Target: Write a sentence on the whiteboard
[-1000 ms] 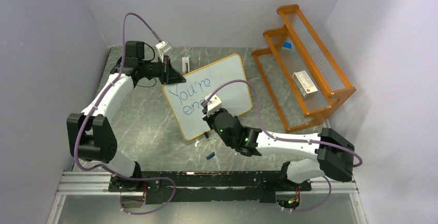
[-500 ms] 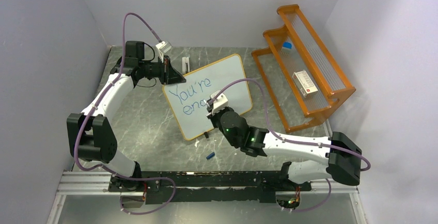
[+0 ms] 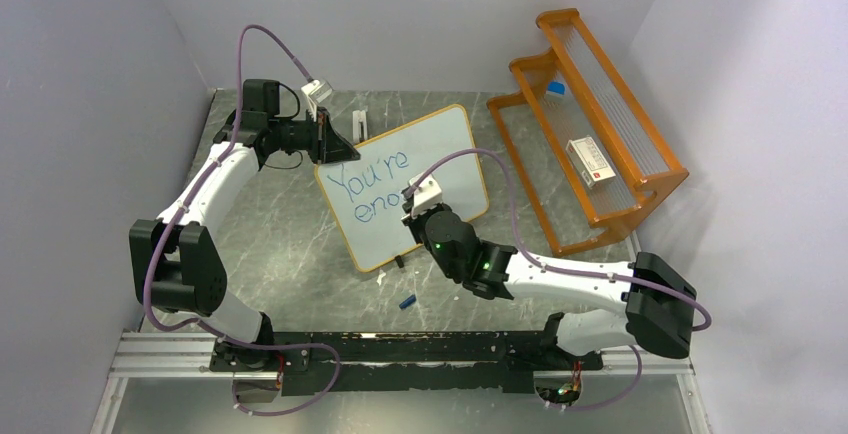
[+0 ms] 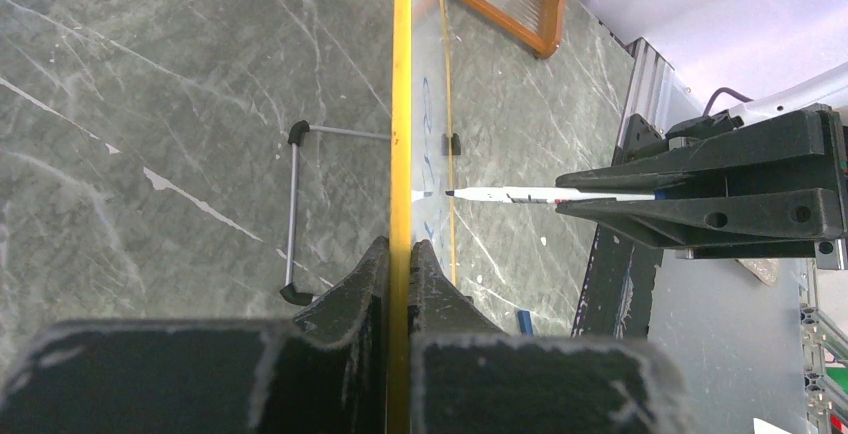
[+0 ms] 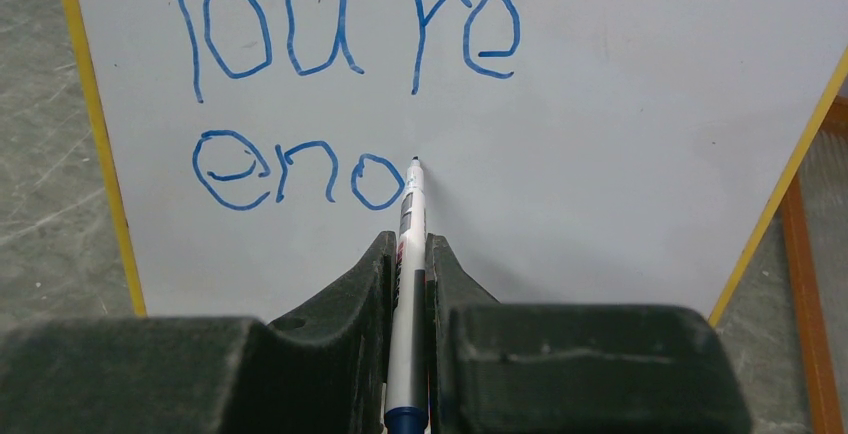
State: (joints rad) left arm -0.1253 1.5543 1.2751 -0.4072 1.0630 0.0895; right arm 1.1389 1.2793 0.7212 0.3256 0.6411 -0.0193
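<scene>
Right wrist view: right fingers [image 5: 388,259] clenched on a marker [image 5: 411,214], which runs out between them toward the whiteboard [image 5: 620,104].
Marker tip: at the white face, just right of the last "o"; whether it really touches cannot be told.
Writing: blue, in two rows, "You're" above "eno".
Left fingers [image 4: 380,269]: clamped on the whiteboard's yellow frame, one finger on each face, with the board seen edge-on in the left wrist view.
Left grip place: the board's far left corner, as the top view shows it.
Whiteboard place: stands tilted on the bench [image 3: 290,244], about mid-bench toward the far edge, between the two arms, its written face toward the right arm.
Stand: a wire foot [image 4: 295,214] with black tips, behind the board, resting on the bench.
Blue piece [image 3: 406,302]: small, lying on the bench off the board's near corner, toward the near edge, apart from the board.
Rack [image 3: 600,114]: orange, along the bench's right edge up to the far right corner, near the board's right edge.
Box [image 3: 590,162]: small, white with red, lying in the rack.
</scene>
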